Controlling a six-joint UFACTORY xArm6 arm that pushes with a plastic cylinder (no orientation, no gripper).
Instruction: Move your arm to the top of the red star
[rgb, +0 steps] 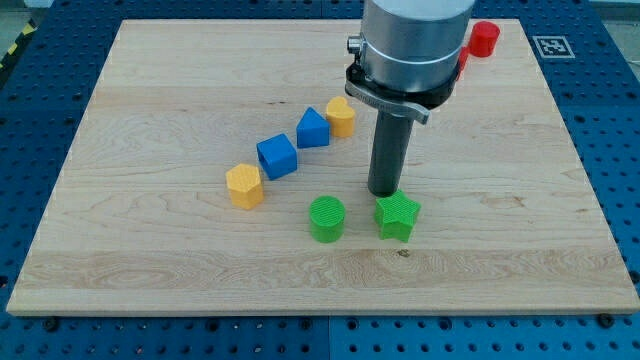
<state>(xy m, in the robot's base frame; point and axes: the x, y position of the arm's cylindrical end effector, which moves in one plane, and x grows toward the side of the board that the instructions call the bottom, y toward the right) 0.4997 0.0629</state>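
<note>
My tip (384, 192) rests on the board just above the green star (397, 217), touching or nearly touching its top edge. A red block (485, 38), round in look, stands near the board's top right corner. A sliver of another red block (462, 58) shows just left of it, mostly hidden behind the arm's body; its shape cannot be made out. No red star is plainly in view. My tip is far below and to the left of both red blocks.
A green cylinder (326, 219) stands left of the green star. A diagonal row runs up to the right: yellow hexagon (244, 186), blue cube (277, 156), blue block (313, 128), yellow block (341, 116). The wooden board (150, 280) lies on a blue perforated table.
</note>
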